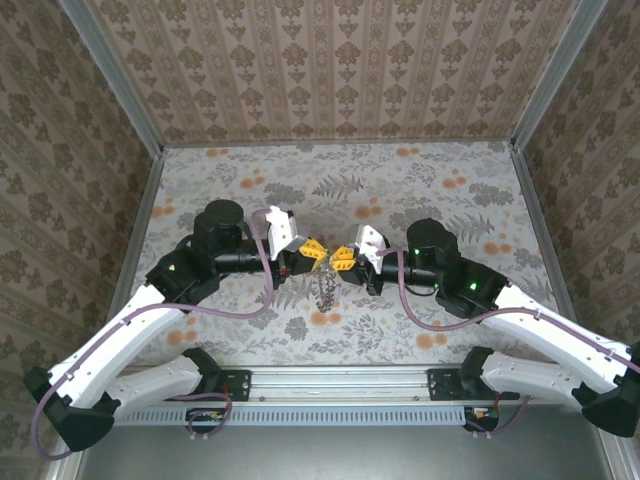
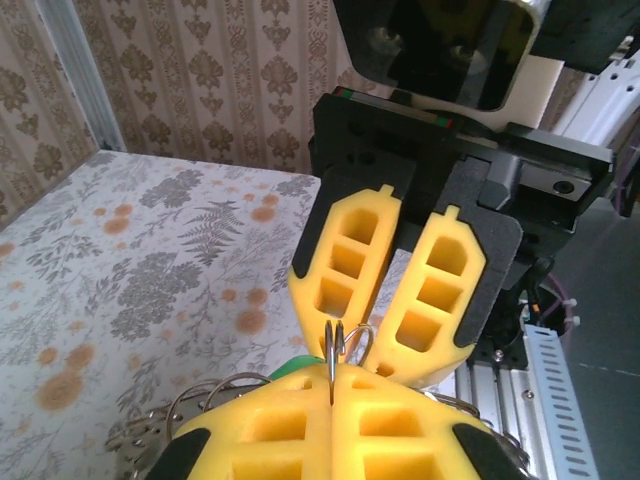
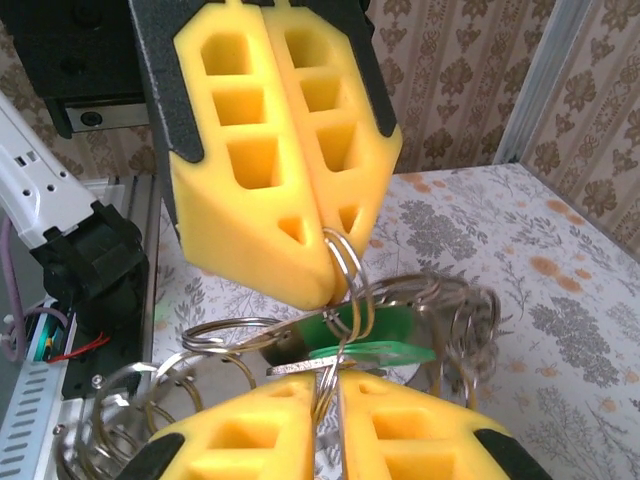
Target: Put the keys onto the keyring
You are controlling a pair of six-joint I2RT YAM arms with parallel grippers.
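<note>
From the left: plenty of bare flower-printed tabletop (image 1: 200,185) between the grey aluminium left rail (image 1: 141,225) and the white-and-black left arm (image 1: 130,320). At mid-table, well clear of every edge, the left gripper (image 1: 311,249) with yellow foam pads, pressed flat together on the thin silver wire keyring (image 3: 345,262). Directly under the meeting point, a hanging bunch of small metal keys (image 1: 325,290) and spare wire loops, one green plastic tag (image 3: 372,335) among them, over the tabletop; cannot tell whether touching it. Just right of that, tip to tip with the first, the right gripper (image 1: 344,261), same yellow pads, closed down to a sliver with what looks like the same ring's wire nipped between. Further right, open tabletop again out to the right rail (image 1: 531,210). Behind both grippers, free room up to the brown patterned back wall (image 1: 340,70)
</note>
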